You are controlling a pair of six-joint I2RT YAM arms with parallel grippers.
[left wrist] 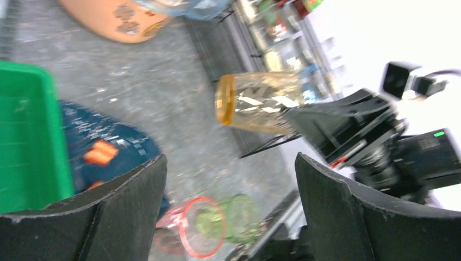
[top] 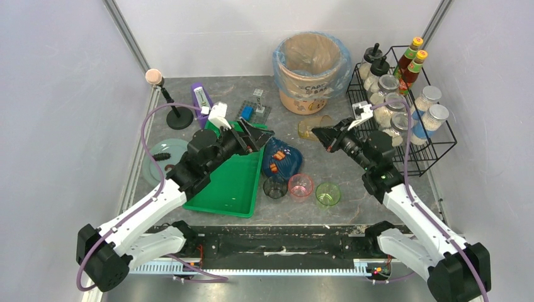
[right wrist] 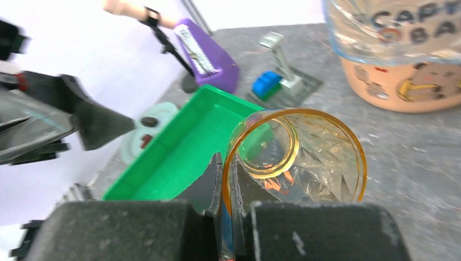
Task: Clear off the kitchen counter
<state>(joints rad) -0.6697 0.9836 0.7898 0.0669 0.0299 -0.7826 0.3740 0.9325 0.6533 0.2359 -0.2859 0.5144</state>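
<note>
**Tabletop.** The tabletop [top: 318, 160] is dark grey and mottled. It fills the middle of the top view between metal rails. The arm bases cover its near edge.

**Right gripper.** The right gripper [top: 322, 134] is pressed together on the wall of the amber glass [top: 310, 128] at the rim, one finger inside and one outside. The amber glass lies tipped on its side, base pointing away from the gripper, just in front of the lined bin [top: 312, 66]. It cannot be told whether its lower side touches the tabletop.

**Left gripper.** The left gripper [top: 261, 135] is spread wide with nothing between its fingers. It hangs over the far corner of the green tray [top: 230, 179], beside the blue plate [top: 283, 160].

**Limits of visibility.**
- The left arm hides part of the pale green plate [top: 160, 157]. The dark item on it is too small to identify.
- The left wrist view is motion-blurred, and the rack contents there are only smears.
- The black wire rack [top: 434, 148] holds jars and bottles whose labels are not legible.
- The dark cup [top: 275, 187], pink cup [top: 300, 185] and green cup [top: 327, 194] stand in a row near the front edge. The dark cup's contents cannot be made out.
- In the right wrist view the bin is cut off at the top edge.
</note>
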